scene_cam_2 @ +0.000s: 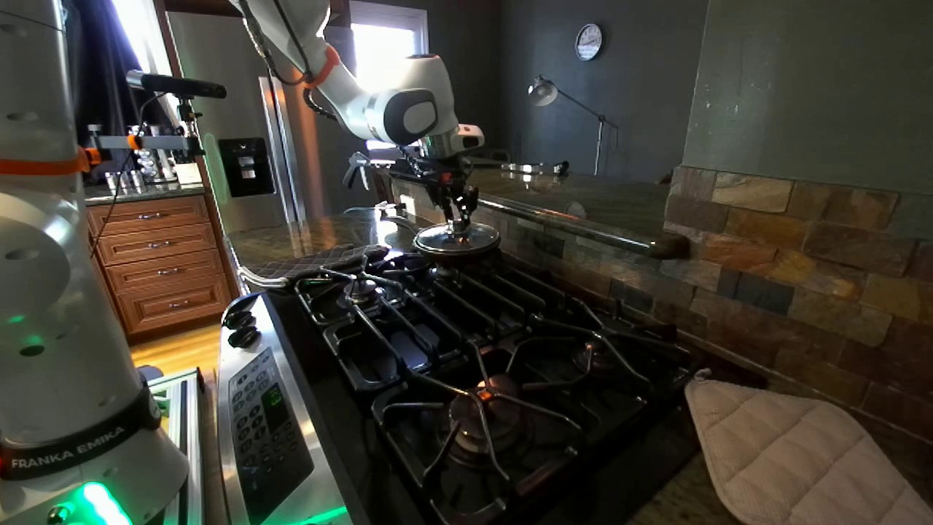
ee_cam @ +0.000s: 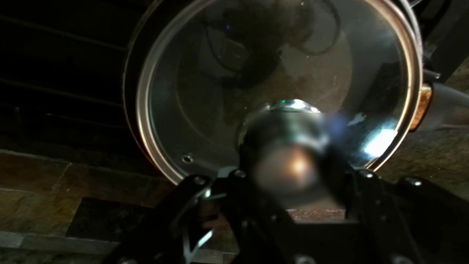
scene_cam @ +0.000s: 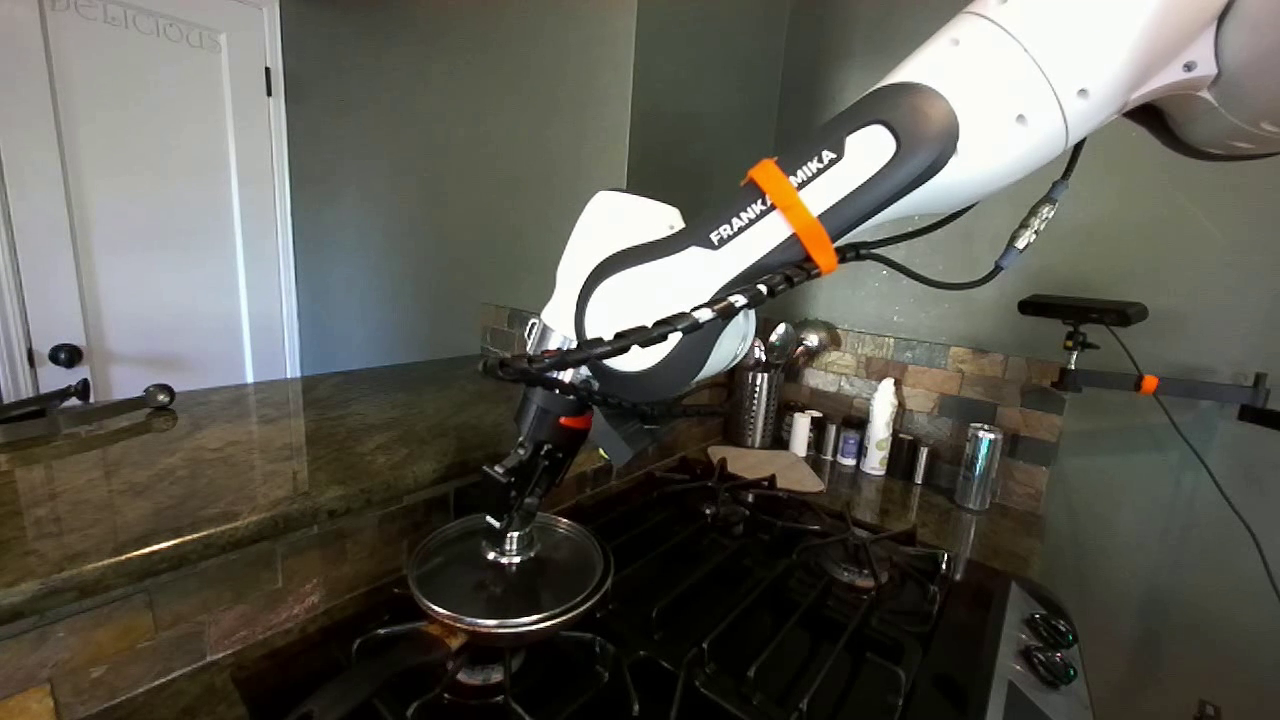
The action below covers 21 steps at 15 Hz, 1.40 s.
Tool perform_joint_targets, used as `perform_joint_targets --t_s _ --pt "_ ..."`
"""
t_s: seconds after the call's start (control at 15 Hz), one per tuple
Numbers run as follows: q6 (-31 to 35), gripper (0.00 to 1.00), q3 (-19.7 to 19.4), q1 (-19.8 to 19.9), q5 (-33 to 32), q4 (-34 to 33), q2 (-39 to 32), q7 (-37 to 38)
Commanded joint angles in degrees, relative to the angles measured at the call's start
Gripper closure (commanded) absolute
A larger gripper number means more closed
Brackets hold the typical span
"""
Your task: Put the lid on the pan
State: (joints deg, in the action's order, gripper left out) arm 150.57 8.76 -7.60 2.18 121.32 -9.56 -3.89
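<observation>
The see-through lid (scene_cam: 470,575) with a metal rim lies over the dark pan (scene_cam: 530,632) in both exterior views; the lid (scene_cam_2: 434,240) looks about level. In the wrist view the lid (ee_cam: 205,95) sits off-centre, and the pan's rim (ee_cam: 131,99) shows beyond its left edge. I cannot tell whether the lid touches the pan all round. My gripper (scene_cam: 512,522) points down at the lid's centre. In the wrist view its fingers (ee_cam: 293,165) stand on both sides of the shiny knob, shut on it; the finger pads are blurred.
The pan's handle (ee_cam: 450,104) sticks out to one side. Black stove grates (scene_cam: 760,620) surround the pan. A raised stone counter (scene_cam: 250,470) with a tiled wall runs close beside it. A pot holder (scene_cam: 765,468), a steel utensil holder (scene_cam: 757,410) and several bottles stand at the back.
</observation>
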Motion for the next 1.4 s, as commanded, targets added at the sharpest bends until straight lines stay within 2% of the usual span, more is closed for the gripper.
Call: perform_joint_targets --t_s 0.0,1.33 --pt "1.01 0.77 0.09 0.14 0.52 -0.35 -0.5 -0.63" --pt "-1.5 0.77 0.28 0.14 0.23 -0.95 -0.99 -2.24"
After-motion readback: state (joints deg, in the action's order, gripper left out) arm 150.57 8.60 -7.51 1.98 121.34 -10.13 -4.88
